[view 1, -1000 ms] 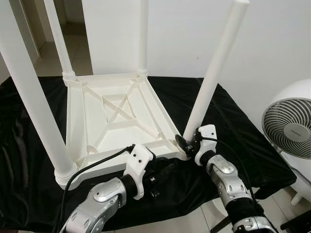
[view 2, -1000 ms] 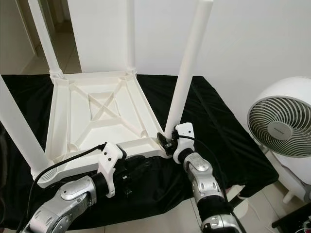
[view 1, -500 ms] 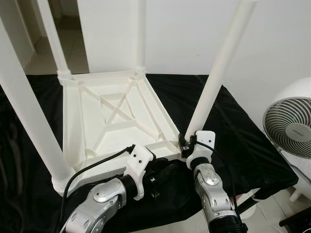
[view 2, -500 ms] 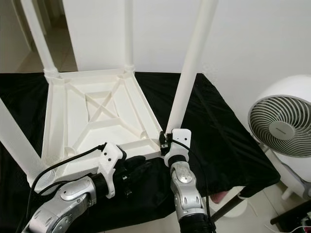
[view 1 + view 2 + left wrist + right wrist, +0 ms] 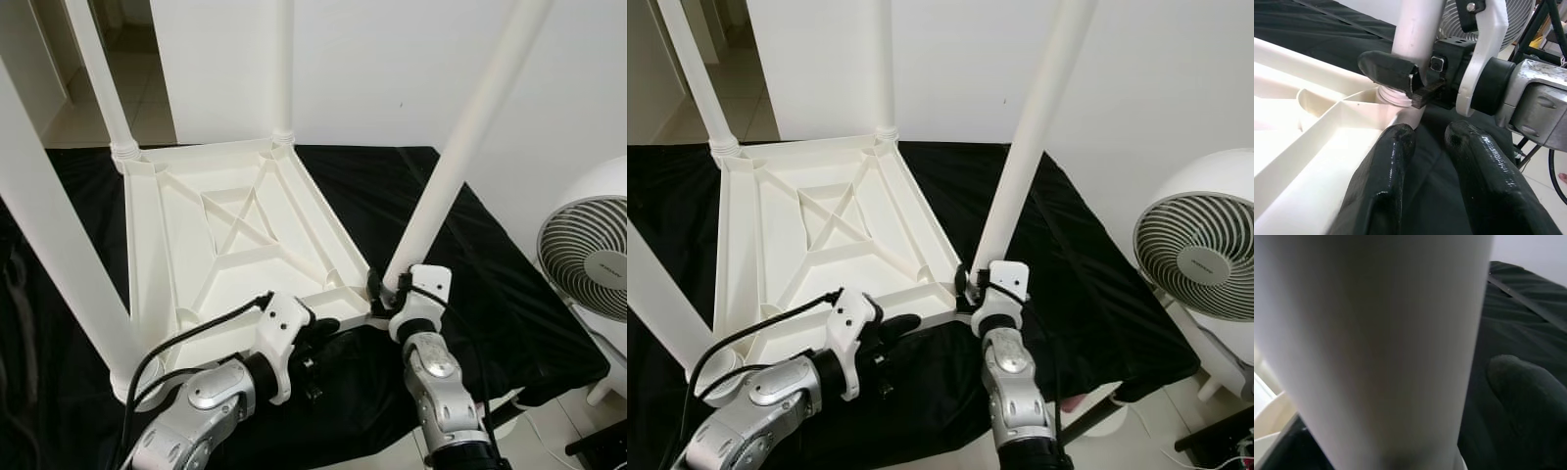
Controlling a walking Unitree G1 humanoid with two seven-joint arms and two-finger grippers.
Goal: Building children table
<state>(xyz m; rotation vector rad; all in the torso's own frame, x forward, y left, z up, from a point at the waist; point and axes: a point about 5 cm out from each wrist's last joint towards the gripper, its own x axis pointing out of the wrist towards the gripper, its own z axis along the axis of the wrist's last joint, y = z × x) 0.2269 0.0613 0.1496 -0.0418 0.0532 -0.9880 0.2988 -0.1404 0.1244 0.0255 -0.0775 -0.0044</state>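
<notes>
Step in hand: seating the fourth leg (image 5: 460, 147) into the near right corner socket of the inverted white children table (image 5: 230, 250), resting on the black-draped desk (image 5: 490, 284). Right end effector (image 5: 384, 286) open around the leg's base, just above the socket. Left end effector (image 5: 1425, 139) narrowly parted, empty, hovering by the near rim. Next move, by judgement: twisting or pressing the leg, still tilted, upright and fully home. Fan (image 5: 588, 259) badge too small to read.

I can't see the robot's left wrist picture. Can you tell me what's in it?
The right gripper is open around the bottom of a white table leg, right where it goes into the corner of the upside-down white table top. Close to the camera, the left gripper hovers open over the black cloth, and a white fan stands behind.
</notes>
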